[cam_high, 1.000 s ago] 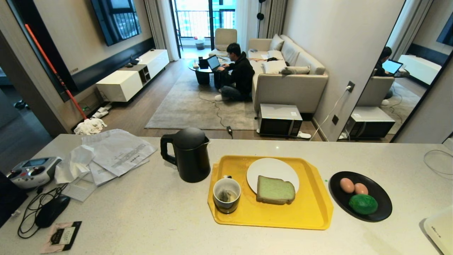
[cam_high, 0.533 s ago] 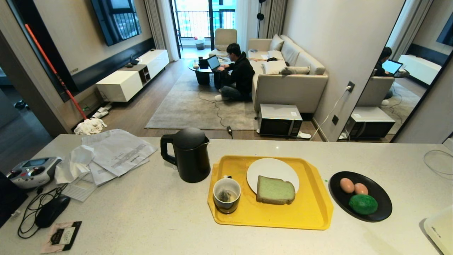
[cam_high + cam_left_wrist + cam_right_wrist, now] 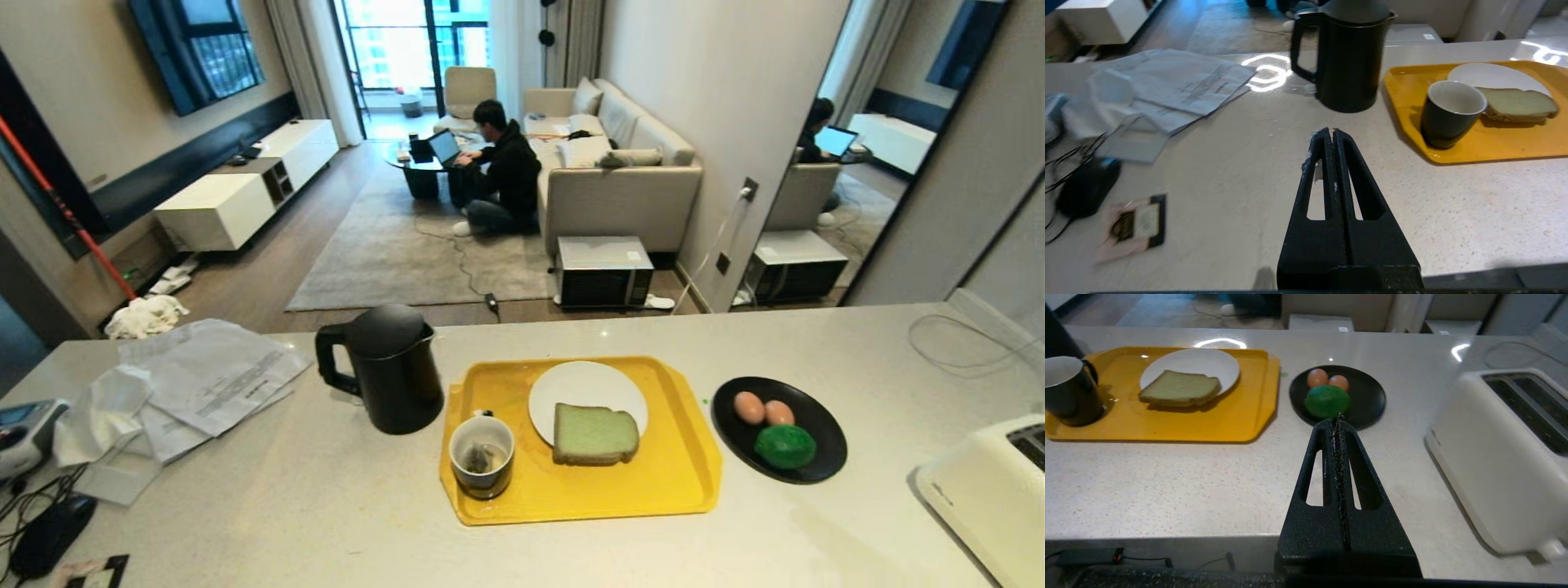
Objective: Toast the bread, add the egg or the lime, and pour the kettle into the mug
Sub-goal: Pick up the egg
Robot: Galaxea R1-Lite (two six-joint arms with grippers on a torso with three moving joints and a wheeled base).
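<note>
Left pincer (image 3: 1332, 131) and right pincer (image 3: 1338, 416) clenched empty over pale speckled counter (image 3: 326, 506), living room beyond.

The left gripper (image 3: 1332, 131) and right gripper (image 3: 1338, 417) are bumpy black wedges with long window holes.

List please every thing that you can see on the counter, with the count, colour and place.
kettle: 1, black, left of the tray
tray: 1, yellow, counter middle
mug: 1, dark with white inside, tray's near left corner
white plate: 1, on the tray
bread: 1, pale green, lying over the white plate's near edge
black plate: 1, right of the tray
eggs: 2, pinkish-brown, on the black plate
lime: 1, green, on the black plate
toaster: 1, white, far right
papers: several, white, far left
left gripper: black fingers shut, empty
right gripper: black fingers shut, empty
</note>
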